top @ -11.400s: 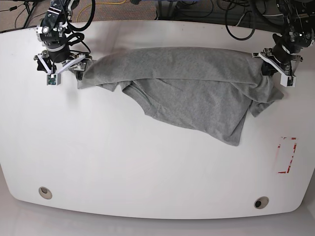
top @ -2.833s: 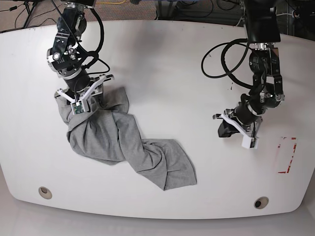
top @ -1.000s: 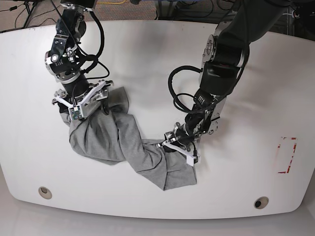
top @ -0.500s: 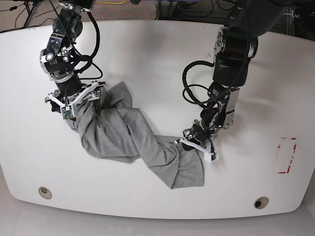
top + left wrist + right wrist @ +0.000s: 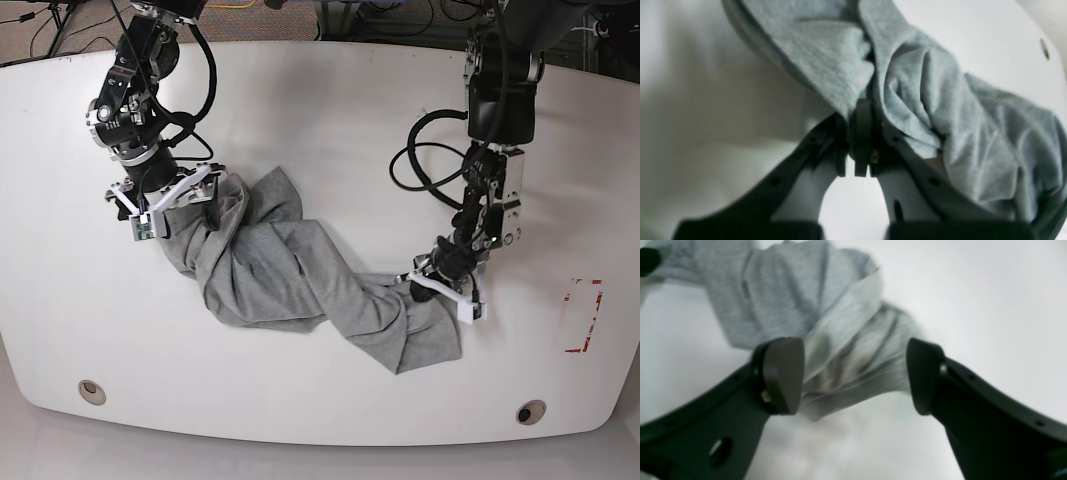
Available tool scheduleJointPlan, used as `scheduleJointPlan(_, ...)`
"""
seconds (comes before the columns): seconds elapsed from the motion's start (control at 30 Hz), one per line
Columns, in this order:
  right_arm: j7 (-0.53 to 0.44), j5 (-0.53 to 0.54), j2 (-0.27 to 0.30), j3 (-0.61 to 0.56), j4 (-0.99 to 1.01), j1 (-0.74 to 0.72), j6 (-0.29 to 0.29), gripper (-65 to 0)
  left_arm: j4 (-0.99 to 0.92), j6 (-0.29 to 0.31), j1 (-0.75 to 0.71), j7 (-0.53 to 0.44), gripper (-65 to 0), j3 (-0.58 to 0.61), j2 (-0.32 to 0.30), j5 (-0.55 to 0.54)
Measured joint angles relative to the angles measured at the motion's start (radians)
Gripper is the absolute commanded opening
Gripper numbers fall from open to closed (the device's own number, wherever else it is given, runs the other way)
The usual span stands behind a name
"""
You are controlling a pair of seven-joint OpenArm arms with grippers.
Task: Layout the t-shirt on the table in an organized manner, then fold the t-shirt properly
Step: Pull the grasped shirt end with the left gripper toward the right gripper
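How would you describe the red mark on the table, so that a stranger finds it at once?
Start from the white table and follow the edge beside the left arm. Past the grey t-shirt, near that edge, lies the red mark. It is the only red shape: an unfinished rectangle outline.

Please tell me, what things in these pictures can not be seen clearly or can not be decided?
- The t-shirt: its collar and sleeves are hidden in the bunched folds, in every view.
- Right gripper: open, with motion-blurred cloth between its fingers; whether they touch it is unclear.
- Left gripper: shut on the shirt, but folds hide which part it holds.
- The table: base view cuts off its corners.
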State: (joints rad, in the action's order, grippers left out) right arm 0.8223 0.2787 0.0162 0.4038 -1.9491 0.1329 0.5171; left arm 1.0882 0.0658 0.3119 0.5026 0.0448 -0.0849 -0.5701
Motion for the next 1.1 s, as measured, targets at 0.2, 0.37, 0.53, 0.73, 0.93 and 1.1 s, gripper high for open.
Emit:
scheduleJointPlan(0.2, 0.034, 0.103, -0.032, 0.033, 0.037, -0.079, -0.019, -18.9, 0.125, -0.006, -0.101, 0.040, -64.6, -0.037, -0.039, 0.005)
scheduleJointPlan(0.37, 0.054, 0.069, -0.085, 0.061, 0.076, -0.115, -0.045, -18.9, 0.194, 0.001, -0.154, 0.039, -64.6, -0.037, -0.067, -0.001)
scheduleJointPlan(0.53, 0.099, 0.078, -0.082, 0.008, 0.078, -0.097, -0.045, -19.2, 0.237, 0.000, -0.204, 0.036, -64.6, -0.042, -0.099, 0.001)
scheduleJointPlan(0.73, 0.103, 0.074, -0.056, -0.129, 0.081, -0.026, -0.043, -19.7, 0.266, -0.002, -0.241, 0.037, -64.6, -0.042, -0.108, 0.001)
scheduleJointPlan(0.93, 0.041, 0.006, -0.019, -0.224, 0.122, 0.003, -0.042, -19.7, 0.300, 0.000, -0.261, 0.040, -64.6, -0.043, -0.130, 0.001)
scheduleJointPlan(1.1, -0.002, -0.096, -0.011, -0.249, 0.161, 0.000, -0.044, -19.7, 0.325, 0.000, -0.276, 0.040, -64.6, -0.043, -0.130, 0.001)
